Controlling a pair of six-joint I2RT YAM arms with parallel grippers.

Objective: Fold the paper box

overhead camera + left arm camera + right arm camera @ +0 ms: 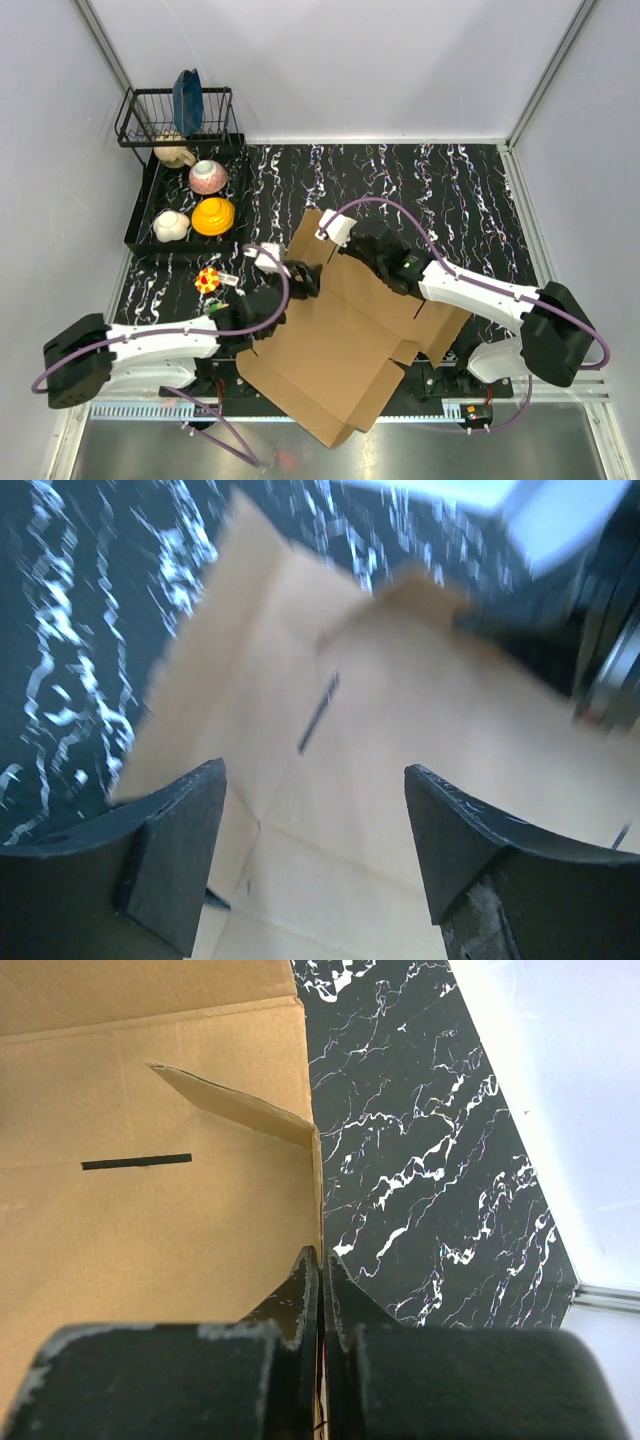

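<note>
The paper box [340,340] is a big brown cardboard sheet spread across the middle of the black marble table, its near corner hanging over the front edge. My left gripper [303,277] hovers over its left part. In the blurred left wrist view the left gripper [312,780] stands open with only the paper box [380,730] below it. My right gripper [345,240] is at the box's far flap. In the right wrist view the right gripper [322,1255] is shut on the raised edge of the paper box [150,1220], beside a small folded tab [235,1105].
A black tray [140,225] at the back left holds a pink bowl [208,177], an orange bowl [213,215] and a white bowl [170,225]. Behind it a wire rack [175,115] carries a blue plate [187,100]. A small red-yellow object [208,280] lies near the left arm.
</note>
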